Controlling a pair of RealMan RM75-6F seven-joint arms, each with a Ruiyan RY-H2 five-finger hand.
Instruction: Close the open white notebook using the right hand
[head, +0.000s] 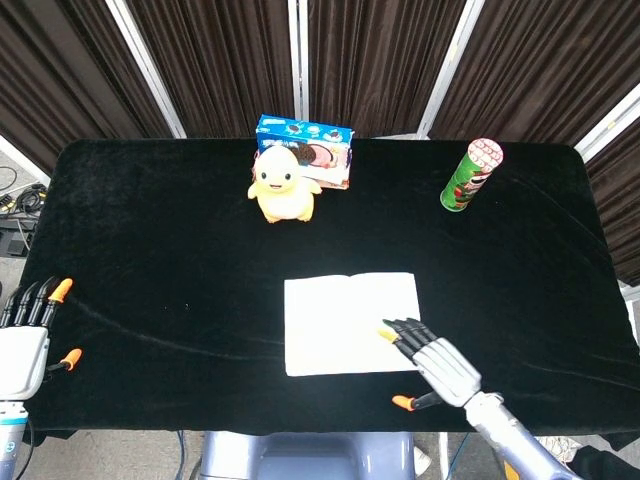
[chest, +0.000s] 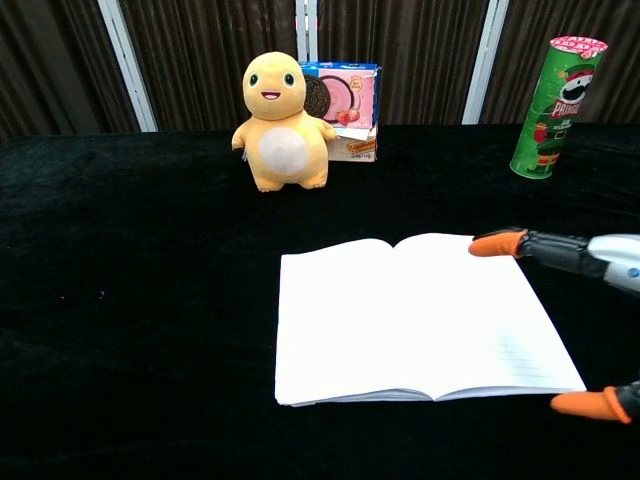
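The white notebook (head: 350, 322) (chest: 420, 315) lies open and flat on the black table, near the front edge at the middle. My right hand (head: 435, 362) (chest: 575, 300) is open, fingers spread, with its orange fingertips (head: 385, 333) over the right page near the outer corner; the thumb sits off the notebook's front right corner. Whether the fingers touch the page I cannot tell. My left hand (head: 28, 335) rests open at the far left front edge, holding nothing.
A yellow plush toy (head: 282, 186) (chest: 280, 125) stands at the back middle with a blue cookie box (head: 308, 143) (chest: 345, 100) behind it. A green chips can (head: 468, 176) (chest: 550, 95) stands upright at the back right.
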